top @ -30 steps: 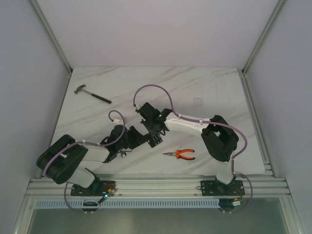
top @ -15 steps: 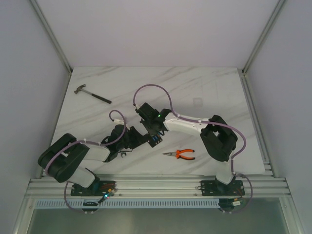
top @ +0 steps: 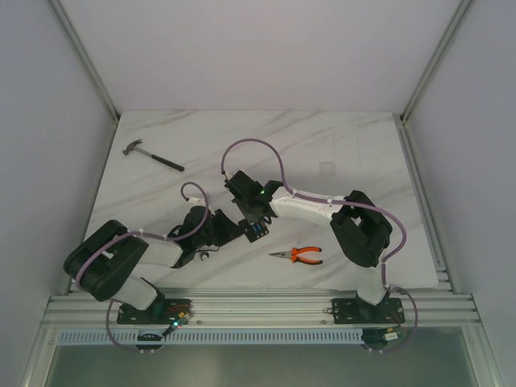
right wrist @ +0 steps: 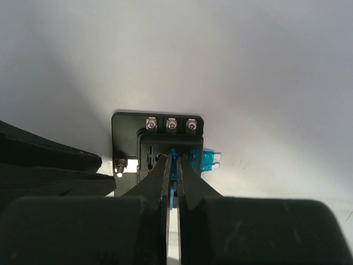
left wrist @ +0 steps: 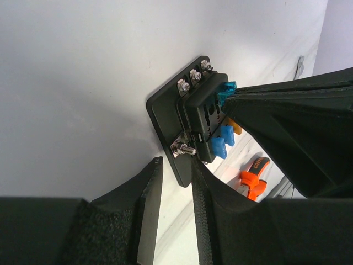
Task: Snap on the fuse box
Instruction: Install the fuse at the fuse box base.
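One blue fuse is being pinched by the right gripper, seating into the fuse box at its fingertips. The left gripper is straddling the box's corner, clamped or not I cannot tell; next needs a straight push.

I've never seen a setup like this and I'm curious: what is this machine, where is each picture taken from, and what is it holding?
These are two robot arms bolted at the near edge of a white table. The wide picture looks down from above; the other two come from cameras on the wrists. A hammer and orange-handled pliers lie on the table. Between the arms is a black fuse box. The right gripper is pinched shut on a blue fuse in it. The left gripper has its jaws apart around the box's edge; whether they touch it is unclear.
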You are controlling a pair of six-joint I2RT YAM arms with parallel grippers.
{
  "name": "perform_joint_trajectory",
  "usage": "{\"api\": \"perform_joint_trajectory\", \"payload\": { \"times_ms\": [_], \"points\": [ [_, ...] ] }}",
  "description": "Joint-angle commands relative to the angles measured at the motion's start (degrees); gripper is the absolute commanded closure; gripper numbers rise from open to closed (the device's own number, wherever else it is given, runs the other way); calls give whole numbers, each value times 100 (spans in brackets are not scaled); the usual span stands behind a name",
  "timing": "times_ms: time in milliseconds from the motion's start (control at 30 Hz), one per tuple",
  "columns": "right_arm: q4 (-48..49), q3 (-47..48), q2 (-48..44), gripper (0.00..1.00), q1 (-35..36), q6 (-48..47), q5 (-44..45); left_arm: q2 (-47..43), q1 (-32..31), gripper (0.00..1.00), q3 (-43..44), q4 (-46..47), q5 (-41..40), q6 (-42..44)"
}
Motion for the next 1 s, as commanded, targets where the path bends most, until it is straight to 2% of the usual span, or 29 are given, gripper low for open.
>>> {"api": "perform_joint_trajectory", "payload": {
  "times_ms": [0, 233, 633, 833, 967],
  "points": [
    [-8, 84, 203, 100, 63, 127, 104, 124, 25, 63, 66, -168, 58, -19],
    [73, -22, 262, 100, 99, 304, 39, 188, 21, 63, 111, -174, 79, -18],
    [136, -198, 88, 100, 115, 539, 51, 183, 29, 70, 92, -335, -12, -120],
    [153, -180, -24, 93, 116, 618, -56, 171, 31, 72, 91, -327, -7, -115],
    [156, -124, -125, 83, 116, 625, -89, 180, 29, 72, 91, -316, 3, -116]
  ]
}}
